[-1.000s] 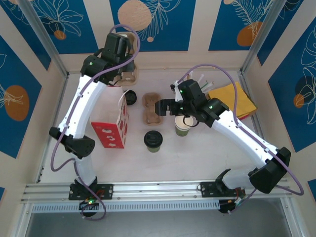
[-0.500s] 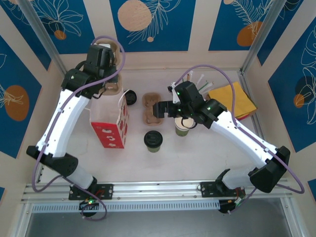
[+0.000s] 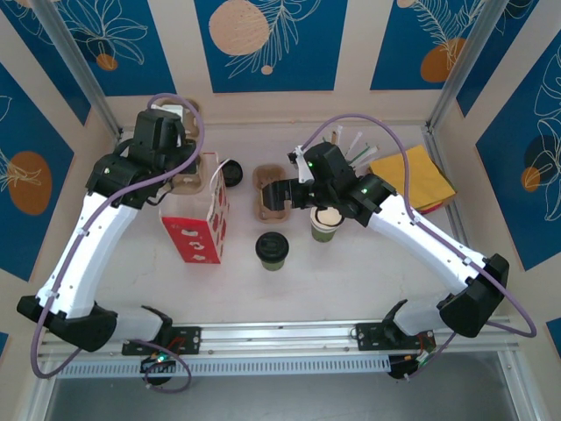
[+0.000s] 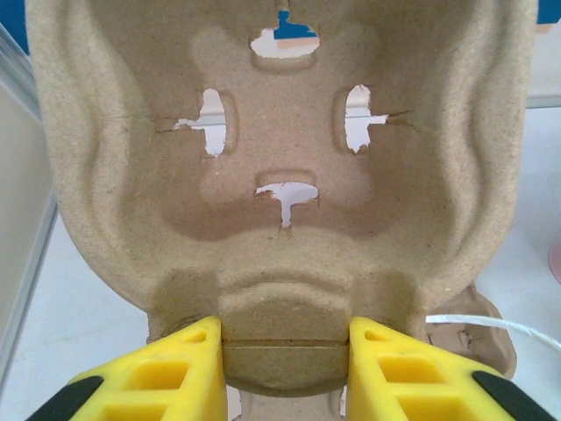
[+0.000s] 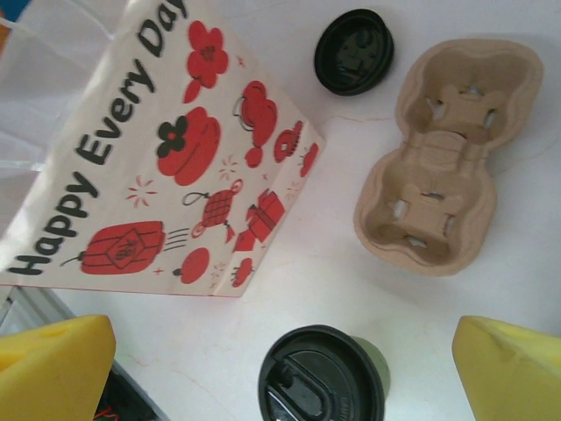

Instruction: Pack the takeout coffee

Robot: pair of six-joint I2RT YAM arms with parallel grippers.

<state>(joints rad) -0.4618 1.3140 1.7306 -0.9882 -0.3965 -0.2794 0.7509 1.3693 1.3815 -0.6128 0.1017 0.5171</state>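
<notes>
Left gripper (image 4: 285,351) clamps a moulded brown pulp cup carrier (image 4: 280,132) beyond the red-and-white paper bag (image 3: 197,232). Right gripper (image 5: 285,364) is spread wide. Black-lidded green paper cup (image 3: 273,248) stands right of the bag.

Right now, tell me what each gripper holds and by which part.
Left gripper pinches the pulp cup carrier by the narrow middle between its two cup wells. Right gripper is open, holding nothing.

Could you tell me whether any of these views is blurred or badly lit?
Top view: evenly lit, sharp, soft shadows. Left wrist view: cardboard tray very close, yet its grain reads clearly. Right wrist view: bag print crisp, yellow fingers at the corners slightly soft.
</notes>
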